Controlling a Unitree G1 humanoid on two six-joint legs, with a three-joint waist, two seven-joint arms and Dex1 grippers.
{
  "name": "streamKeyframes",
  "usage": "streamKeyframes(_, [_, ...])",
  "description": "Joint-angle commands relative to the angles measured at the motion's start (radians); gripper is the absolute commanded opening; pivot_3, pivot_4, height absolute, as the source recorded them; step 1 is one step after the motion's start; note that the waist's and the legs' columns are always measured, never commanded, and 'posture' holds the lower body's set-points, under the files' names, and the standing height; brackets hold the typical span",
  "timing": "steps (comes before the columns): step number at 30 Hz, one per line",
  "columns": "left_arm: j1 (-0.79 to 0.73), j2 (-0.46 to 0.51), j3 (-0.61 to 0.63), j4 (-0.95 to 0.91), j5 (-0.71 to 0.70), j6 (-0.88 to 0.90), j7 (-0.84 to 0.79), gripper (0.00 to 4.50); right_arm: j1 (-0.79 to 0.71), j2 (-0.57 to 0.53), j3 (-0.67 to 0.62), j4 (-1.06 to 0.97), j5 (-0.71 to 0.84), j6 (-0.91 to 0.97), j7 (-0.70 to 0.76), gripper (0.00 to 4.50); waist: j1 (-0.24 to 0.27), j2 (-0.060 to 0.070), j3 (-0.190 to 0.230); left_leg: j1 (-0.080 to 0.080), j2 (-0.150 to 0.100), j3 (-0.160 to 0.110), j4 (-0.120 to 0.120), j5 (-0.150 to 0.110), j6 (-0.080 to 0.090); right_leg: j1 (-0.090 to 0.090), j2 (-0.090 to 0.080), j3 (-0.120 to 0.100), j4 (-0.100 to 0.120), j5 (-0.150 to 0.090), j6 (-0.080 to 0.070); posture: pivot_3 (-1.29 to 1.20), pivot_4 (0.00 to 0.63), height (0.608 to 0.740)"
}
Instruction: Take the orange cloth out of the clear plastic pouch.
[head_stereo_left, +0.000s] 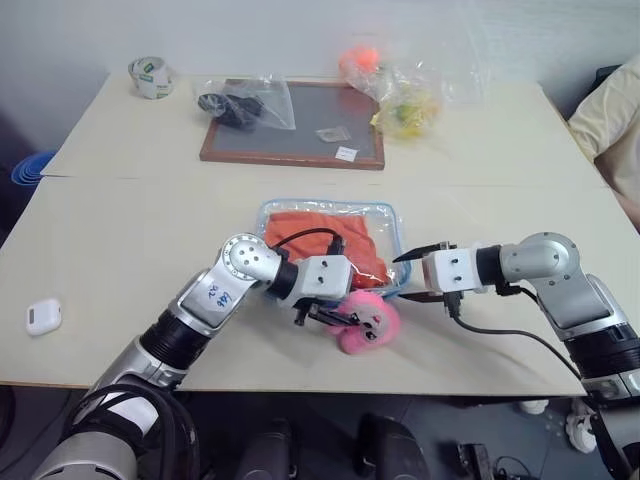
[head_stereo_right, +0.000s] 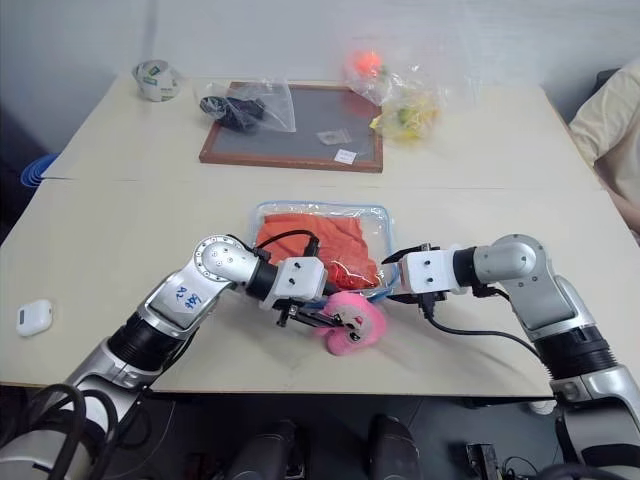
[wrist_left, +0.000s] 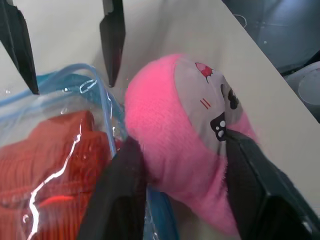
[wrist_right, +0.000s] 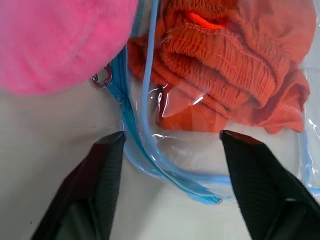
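My left hand (head_stereo_left: 345, 320) has its fingers either side of the pink plush charm (head_stereo_left: 368, 322), closing on it. My right hand (head_stereo_left: 428, 271), fingers spread, straddles the clear plastic pouch (head_stereo_left: 385, 215) at its near-right corner. The orange cloth (head_stereo_left: 320, 237) lies inside, just beyond both hands, on the table (head_stereo_left: 120, 250).

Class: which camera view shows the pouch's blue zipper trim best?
The right wrist view: the zipper trim runs close and sharp between that gripper's fingers. The left wrist view catches one corner; both eye views show it as a thin blue outline.
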Motion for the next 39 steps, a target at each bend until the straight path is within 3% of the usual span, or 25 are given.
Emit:
streamKeyframes(1, [0.010, 0.007, 0.040, -0.066, -0.005, 0.018, 0.007, 1.11, -0.026, 0.006, -0.008, 0.018, 0.008, -0.038, 0.009, 2.02, 0.000, 0.000, 0.000, 0.000, 0.000, 0.000, 0.000, 0.000, 0.000, 0.000, 0.000, 0.000, 0.000, 0.000, 0.000, 0.00, 0.150, 0.740])
streamKeyframes(4, [0.031, 0.019, 0.059, -0.097, -0.007, 0.038, 0.016, 0.29, -0.034, 0.007, -0.004, 0.038, 0.011, -0.057, 0.025, 0.89, -0.002, 0.000, 0.000, 0.000, 0.000, 0.000, 0.001, 0.000, 0.000, 0.000, 0.000, 0.000, 0.000, 0.000, 0.000, 0.00, 0.150, 0.740])
streamKeyframes(7, [0.076, 0.045, 0.093, -0.147, 0.000, 0.072, 0.045, 0.03, -0.034, -0.003, -0.004, 0.049, 0.024, -0.074, 0.060, 0.07, -0.003, 0.000, 0.000, 0.000, 0.000, 0.000, 0.001, 0.000, 0.000, 0.000, 0.000, 0.000, 0.000, 0.000, 0.000, 0.00, 0.150, 0.740])
streamKeyframes(8, [0.097, 0.057, 0.109, -0.167, 0.000, 0.091, 0.059, 0.02, -0.033, -0.004, -0.005, 0.052, 0.021, -0.083, 0.061, 0.00, -0.003, 0.000, 0.000, 0.000, 0.001, 0.000, 0.000, 0.000, 0.000, 0.000, 0.000, 0.000, 0.000, 0.000, 0.000, 0.00, 0.150, 0.740])
streamKeyframes(15, [0.301, 0.170, 0.346, -0.349, -0.050, 0.248, 0.186, 0.02, -0.062, 0.000, -0.015, 0.122, -0.029, -0.160, 0.005, 0.00, -0.008, 0.000, 0.000, 0.001, 0.001, -0.009, 0.000, 0.000, 0.000, 0.000, 0.000, 0.000, 0.000, 0.000, 0.000, 0.00, 0.150, 0.740])
streamKeyframes(17, [0.371, 0.205, 0.455, -0.395, -0.089, 0.302, 0.207, 0.02, -0.067, -0.003, -0.021, 0.139, -0.028, -0.189, -0.002, 0.00, -0.009, 0.000, 0.000, 0.001, 0.001, -0.009, 0.000, 0.000, 0.000, 0.001, 0.000, 0.000, 0.000, 0.000, 0.000, 0.00, 0.150, 0.740])
streamKeyframes(21, [0.545, 0.274, 0.790, -0.449, -0.186, 0.437, 0.227, 0.02, -0.070, -0.032, -0.040, 0.167, -0.002, -0.226, 0.017, 0.00, -0.016, 0.000, 0.000, 0.000, 0.001, -0.010, 0.000, 0.000, 0.000, 0.001, -0.001, -0.001, 0.000, 0.000, 0.000, 0.00, 0.150, 0.740])
streamKeyframes(25, [0.630, 0.329, 0.972, -0.425, -0.235, 0.479, 0.224, 0.02, -0.052, -0.050, -0.044, 0.157, 0.035, -0.231, 0.047, 0.00, -0.017, 0.001, 0.000, 0.000, 0.001, -0.013, 0.000, 0.000, 0.000, 0.003, -0.001, -0.003, -0.001, 0.000, 0.000, 0.00, 0.150, 0.740])
streamKeyframes(30, [0.633, 0.329, 0.988, -0.363, -0.226, 0.411, 0.285, 0.02, -0.048, -0.046, -0.040, 0.159, 0.055, -0.232, 0.059, 0.00, -0.019, 0.001, 0.000, 0.001, 0.000, -0.013, 0.000, 0.000, -0.001, 0.003, -0.002, -0.004, -0.001, 0.000, 0.000, 0.00, 0.150, 0.740])
streamKeyframes(33, [0.616, 0.298, 0.921, -0.392, -0.252, 0.418, 0.310, 0.02, -0.045, -0.028, -0.042, 0.105, 0.112, -0.108, 0.076, 0.00, -0.020, 0.001, 0.000, 0.000, 0.000, -0.013, 0.000, 0.000, -0.001, 0.003, -0.002, -0.004, -0.001, 0.000, 0.000, 0.00, 0.150, 0.740])
streamKeyframes(36, [0.617, 0.278, 0.884, -0.393, -0.260, 0.426, 0.335, 0.98, -0.045, -0.032, -0.041, 0.085, 0.120, -0.055, 0.082, 0.68, -0.024, 0.001, 0.000, 0.000, 0.000, -0.013, 0.000, 0.000, -0.001, 0.003, -0.002, -0.004, -0.001, 0.000, 0.000, 0.00, 0.150, 0.740])
streamKeyframes(39, [0.643, 0.278, 0.889, -0.403, -0.283, 0.437, 0.335, 1.92, -0.027, -0.044, -0.063, 0.036, 0.165, 0.017, 0.096, 1.69, -0.025, 0.001, 0.000, 0.000, 0.000, -0.013, 0.000, 0.000, -0.001, 0.002, -0.002, -0.004, -0.001, 0.000, 0.000, 0.00, 0.150, 0.740])
